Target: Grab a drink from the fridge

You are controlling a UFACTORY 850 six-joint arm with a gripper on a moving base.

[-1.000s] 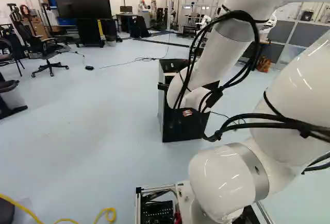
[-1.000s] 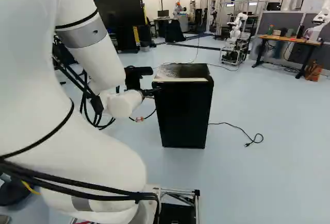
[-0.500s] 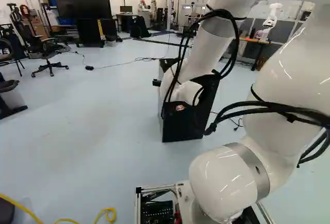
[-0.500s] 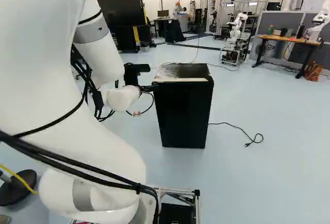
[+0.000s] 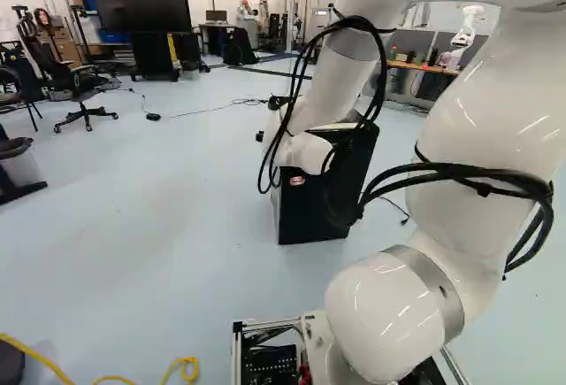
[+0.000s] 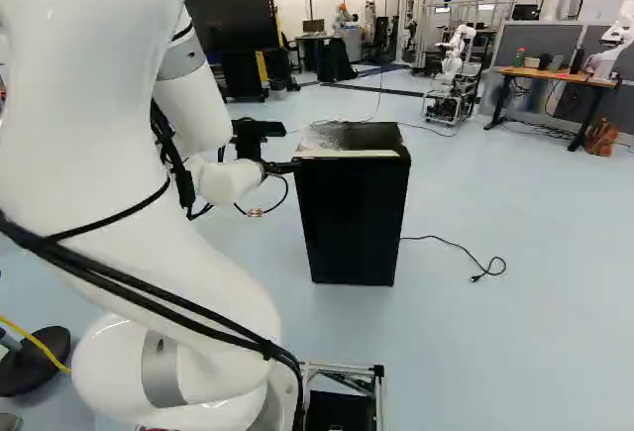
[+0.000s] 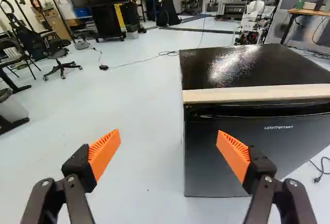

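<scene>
My gripper (image 6: 281, 167) is beside the near left edge of the black fridge (image 6: 352, 218) in the right base view, around the height of its top. From the wrist, the open gripper (image 7: 169, 137) has nothing between its orange-padded fingers. One finger is in front of the dark door (image 7: 234, 154) and the other is over the floor beside the fridge; whether the first touches the door I cannot tell. The door is closed, with a dark recess along its upper edge under a pale strip. No drink shows.
A black cord (image 6: 461, 249) lies on the floor beside the fridge. Another robot (image 6: 452, 69) stands farther back, near a wooden-topped table (image 6: 560, 76). Office chairs (image 5: 81, 93) and a large screen (image 5: 141, 2) are far off at the left of the left base view.
The arm has swung to the left in the left base view, taking the gripper leftward along the fridge's front. Base and fridge have stayed put, and the gripper remains open.
</scene>
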